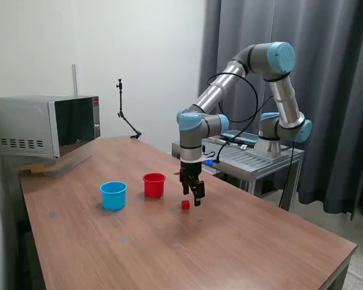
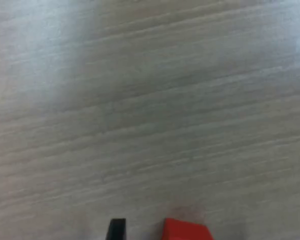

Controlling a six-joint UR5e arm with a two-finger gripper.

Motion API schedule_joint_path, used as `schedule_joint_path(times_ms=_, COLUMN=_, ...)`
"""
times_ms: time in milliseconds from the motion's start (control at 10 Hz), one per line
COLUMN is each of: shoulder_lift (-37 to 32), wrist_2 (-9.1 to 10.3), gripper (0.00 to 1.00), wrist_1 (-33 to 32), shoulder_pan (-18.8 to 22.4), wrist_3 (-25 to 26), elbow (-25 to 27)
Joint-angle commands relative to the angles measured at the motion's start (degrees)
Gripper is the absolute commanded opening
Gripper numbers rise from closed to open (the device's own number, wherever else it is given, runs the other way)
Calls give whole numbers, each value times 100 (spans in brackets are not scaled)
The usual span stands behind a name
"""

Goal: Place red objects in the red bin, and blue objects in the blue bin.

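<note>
A long brown wood-grain table (image 1: 242, 241) is seen in the exterior view, with wide bare surface toward its near edge and toward the exterior view's right. The black two-finger gripper (image 1: 194, 194) of the grey and light blue arm (image 1: 230, 84) is held low over the table's middle, pointing down. One tiny solid red cube (image 1: 185, 205) lies on the wood just beside the fingertips, toward the exterior view's left, and does not appear to be gripped. The small round red plastic cup (image 1: 154, 185) stands near the cube, and the small round light blue plastic cup (image 1: 114, 195) stands just beyond it toward the exterior view's left; the two are apart. The contents of neither cup can be told from this angle. A grey microwave oven (image 1: 45, 125) occupies the far corner, well apart. The wrist view shows only blurred wood grain, a dark fingertip (image 2: 116, 229) and the red cube (image 2: 186, 230) at the frame's edge, apart from each other. The fingers appear spread, holding nothing.
</note>
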Motion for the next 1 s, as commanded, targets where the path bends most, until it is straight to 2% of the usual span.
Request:
schedule_joint_path(times_ms=0, shoulder_lift=102, wrist_2=3, gripper=100, wrist_1=0, shoulder_pan=3, wrist_3=-81, elbow=-2)
schedule_joint_path(times_ms=900, shoulder_lift=243, wrist_2=-67, gripper=100, wrist_1=-17, shoulder_pan=-15, wrist_3=-99, elbow=-205)
